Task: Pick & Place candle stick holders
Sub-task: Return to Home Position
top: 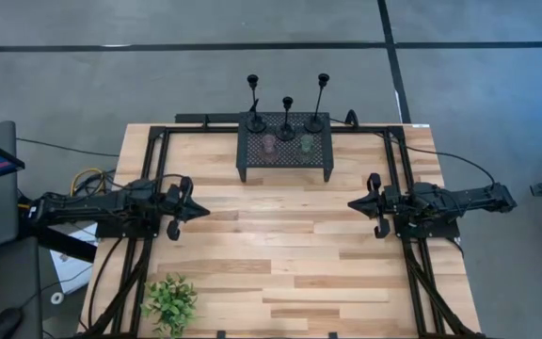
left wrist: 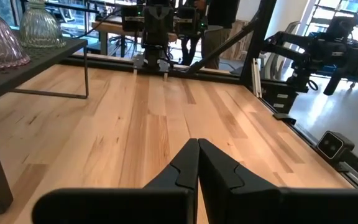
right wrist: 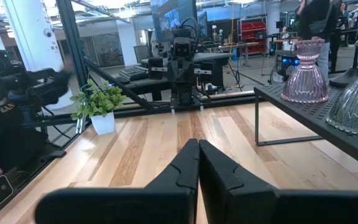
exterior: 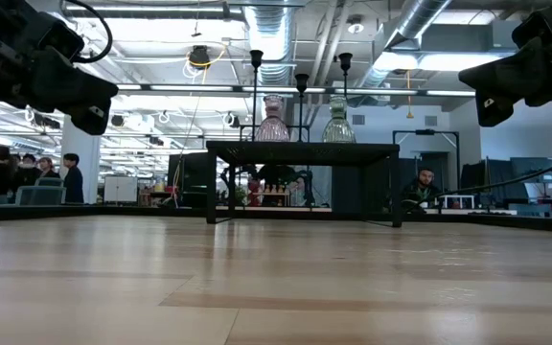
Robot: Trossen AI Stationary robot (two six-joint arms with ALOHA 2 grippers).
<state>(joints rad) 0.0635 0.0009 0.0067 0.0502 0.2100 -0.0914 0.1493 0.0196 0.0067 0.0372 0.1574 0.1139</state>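
Three slim black candle stick holders (top: 253, 99) (top: 287, 118) (top: 321, 99) stand upright by their round bases on the far part of a black mesh stand (top: 285, 155) at the table's far edge. In the low view their stems (exterior: 255, 91) (exterior: 301, 105) (exterior: 344, 81) rise above the stand. My left gripper (top: 200, 211) (left wrist: 197, 146) hovers shut and level over the table's left side, pointing right. My right gripper (top: 353, 203) (right wrist: 198, 146) hovers shut and level over the right side, pointing left. Neither holds anything.
A pink glass vase (exterior: 273, 120) and a greenish one (exterior: 338, 120) also stand on the mesh stand. A small leafy plant in a white pot (top: 169, 301) sits at the table's near left corner. Bare wooden tabletop (top: 280, 235) lies between the grippers. People show in the room behind.
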